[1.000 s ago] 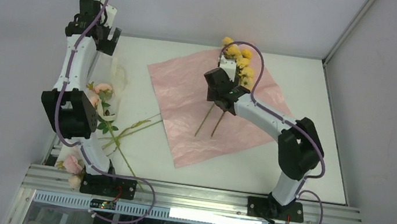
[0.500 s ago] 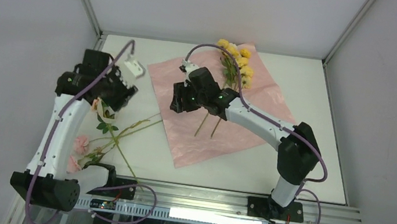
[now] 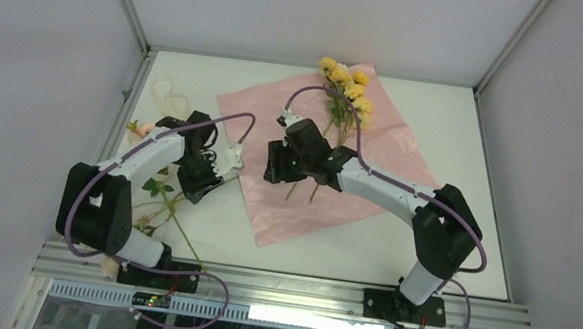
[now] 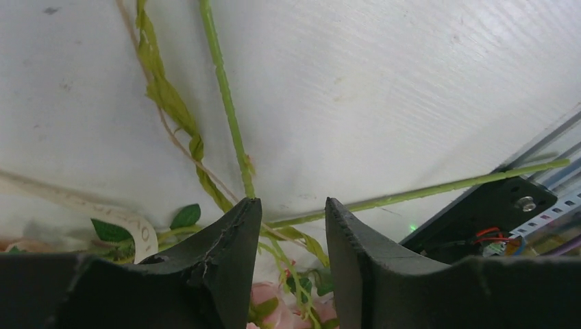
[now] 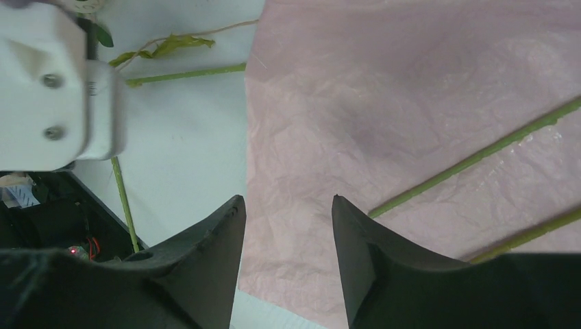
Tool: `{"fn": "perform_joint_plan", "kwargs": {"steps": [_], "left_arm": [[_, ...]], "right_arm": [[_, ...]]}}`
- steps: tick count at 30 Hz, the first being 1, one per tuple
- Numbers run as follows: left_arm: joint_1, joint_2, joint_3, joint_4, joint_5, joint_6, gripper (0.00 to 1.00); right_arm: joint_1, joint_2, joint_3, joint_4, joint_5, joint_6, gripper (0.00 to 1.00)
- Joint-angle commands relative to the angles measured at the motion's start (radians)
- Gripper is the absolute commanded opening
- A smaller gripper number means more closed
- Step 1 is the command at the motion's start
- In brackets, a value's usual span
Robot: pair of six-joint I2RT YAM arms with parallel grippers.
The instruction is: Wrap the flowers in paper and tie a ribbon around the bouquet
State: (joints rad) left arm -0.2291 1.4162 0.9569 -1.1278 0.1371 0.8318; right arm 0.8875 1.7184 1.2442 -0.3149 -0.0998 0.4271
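Both arms have swung inward over the last second: the left arm has come down from the far-left corner to the near-left part of the table (image 3: 464, 197), and the right arm has drawn back from the blooms toward the paper's left side. I note the paper (image 3: 274, 205) lying flat, pink face up. On it lie the yellow flowers (image 3: 349, 86), blooms at its far corner, with their two stalks (image 5: 473, 161) running toward the near side. The pink flowers (image 3: 140, 130) lie off the sheet at the table's left edge, and loose green stems (image 4: 231, 116) fan out across the bare table toward the paper. The ribbon (image 3: 167, 95) sits in a loose heap at the far left, apart from the sheet. The left gripper (image 4: 291, 205) points almost straight down, low over those loose stems, its fingers parted with nothing between them. The right gripper (image 5: 288, 202) hangs over the paper's left border, fingers likewise parted and empty, the two stalks off to one side. The two wrists stand close together at that border.
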Motion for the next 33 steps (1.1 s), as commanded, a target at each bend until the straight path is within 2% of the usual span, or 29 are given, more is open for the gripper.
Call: {"fn": "perform_joint_plan", "kwargs": {"steps": [1, 13, 20, 24, 26, 27, 30, 33], "left_arm": [[-0.016, 0.069, -0.029, 0.123, -0.056, 0.032, 0.40], [-0.016, 0.166, -0.046, 0.244, -0.173, 0.035, 0.42], [-0.016, 0.196, -0.060, 0.239, -0.184, 0.048, 0.22], [-0.018, 0.258, -0.075, 0.239, -0.237, 0.061, 0.20], [-0.018, 0.272, -0.076, 0.236, -0.254, 0.047, 0.01], [-0.018, 0.258, -0.073, 0.228, -0.252, 0.032, 0.00], [-0.008, 0.142, 0.000, 0.103, -0.177, -0.017, 0.00], [0.033, -0.020, 0.202, -0.144, -0.063, -0.070, 0.00]], "right_arm": [[-0.002, -0.106, -0.029, 0.049, 0.054, 0.020, 0.53], [-0.002, -0.156, -0.071, 0.025, 0.073, 0.018, 0.52], [-0.006, -0.186, -0.089, 0.019, 0.094, 0.010, 0.52], [-0.012, -0.197, -0.093, 0.017, 0.094, 0.009, 0.52], [-0.015, -0.204, -0.094, 0.017, 0.094, 0.007, 0.52], [-0.017, -0.207, -0.094, 0.016, 0.094, 0.008, 0.52], [-0.026, -0.222, -0.080, -0.008, 0.094, 0.017, 0.52], [-0.030, -0.248, -0.035, -0.058, 0.083, 0.013, 0.52]]}}
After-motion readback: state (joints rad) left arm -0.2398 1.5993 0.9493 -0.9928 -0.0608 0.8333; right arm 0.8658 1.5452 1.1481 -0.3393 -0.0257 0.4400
